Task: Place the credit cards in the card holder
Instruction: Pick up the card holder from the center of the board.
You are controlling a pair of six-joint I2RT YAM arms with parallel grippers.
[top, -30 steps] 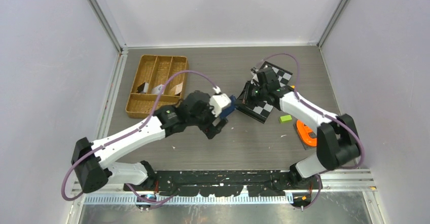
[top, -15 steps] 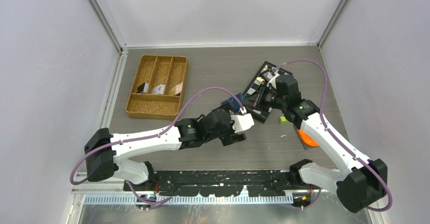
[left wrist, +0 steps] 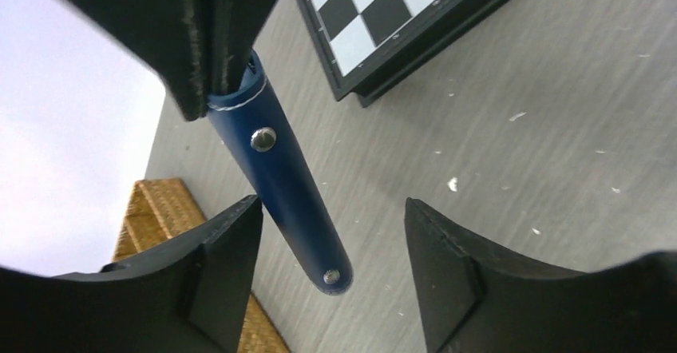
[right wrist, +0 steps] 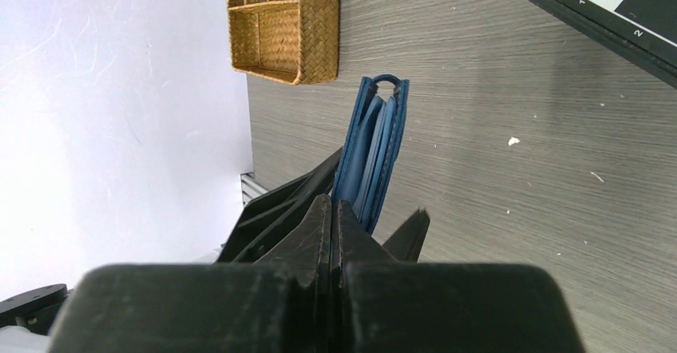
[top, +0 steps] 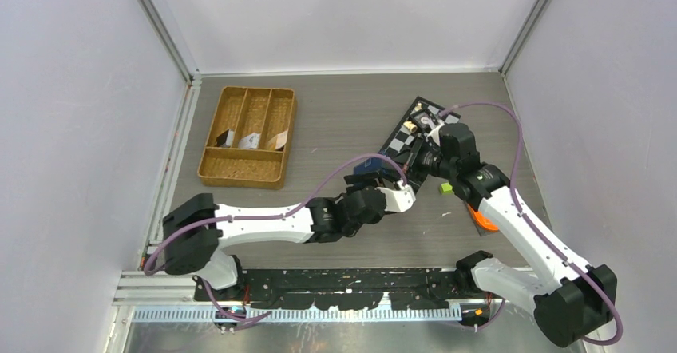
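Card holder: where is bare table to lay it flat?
Free: table between tray and chessboard; also the near strip by the base rail. Crowded: right side, green block and orange item beside the board.

we're looking at a robot lab cell here: a grey wood-grain table (top: 343,105) boxed in by plain pale walls (top: 351,17) behind it and to either side, aluminium frame posts (top: 160,27) at its far corners, a black mounting rail (top: 351,279) along its near edge, purple cables (top: 479,105) looping above it.
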